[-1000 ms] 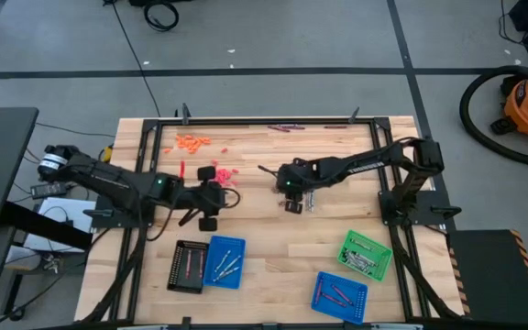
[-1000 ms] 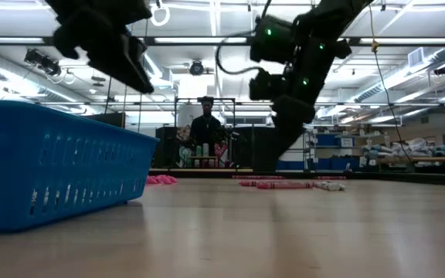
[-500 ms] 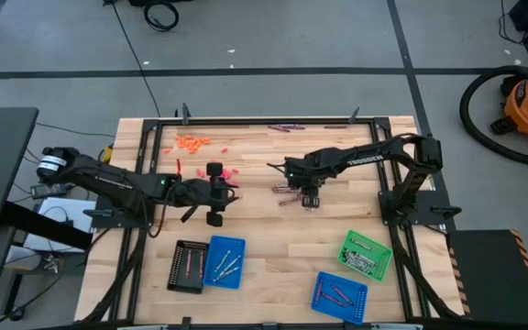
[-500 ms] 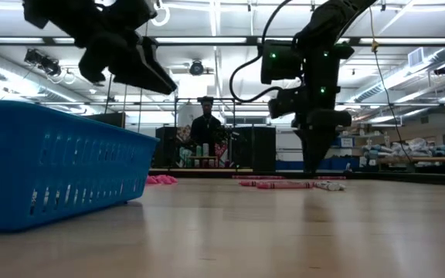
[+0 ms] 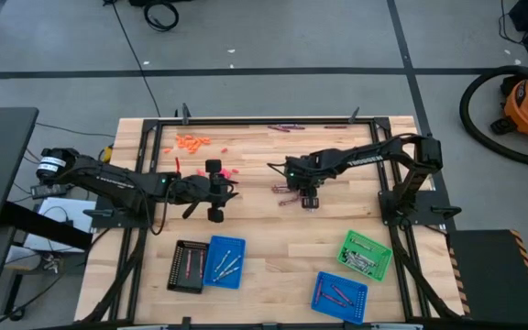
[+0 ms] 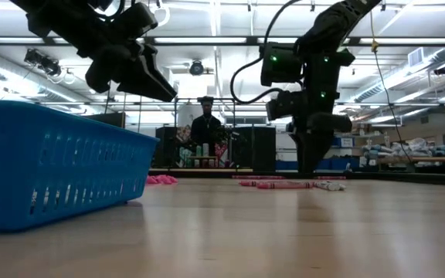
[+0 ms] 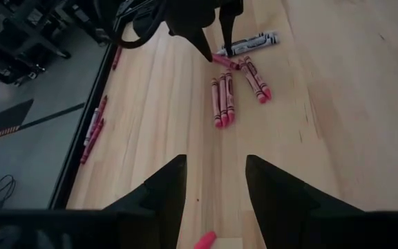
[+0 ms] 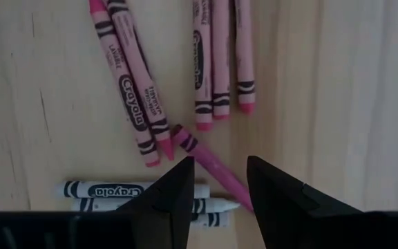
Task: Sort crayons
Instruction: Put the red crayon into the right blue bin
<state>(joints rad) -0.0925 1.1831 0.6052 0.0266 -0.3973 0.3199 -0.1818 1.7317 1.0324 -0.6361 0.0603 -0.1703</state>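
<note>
From above, the sorting looks partly done: the black tray [image 5: 188,266] and the blue tray [image 5: 225,261] beside it near the counter's [image 5: 273,243] front edge already hold crayons, as do the green tray [image 5: 367,254] and a second blue tray [image 5: 340,295] toward the front right corner. Still loose are an orange heap [image 5: 192,142] near the back left corner, a few pink crayons [image 5: 228,172] left of centre, dark ones [image 5: 282,127] along the back edge, and a cluster [image 5: 287,194] at the middle. The right gripper [image 5: 308,196] hangs over that cluster; the left gripper [image 5: 214,192] waits by the pink crayons. At counter height, the right gripper [image 6: 312,158] reaches down to just above the middle crayons [image 6: 284,184], with a person [image 6: 205,131] standing in the room behind. The left wrist view shows the left gripper [image 7: 215,181] spread and empty, a pink crayon tip [image 7: 204,241] just past it, and the red-pink cluster [image 7: 224,100] farther off. The right wrist view shows the right gripper [image 8: 218,181] spread apart, straddling one red-pink crayon [image 8: 209,163] without pinching it, with silver-grey crayons [image 8: 126,190] beside.
</note>
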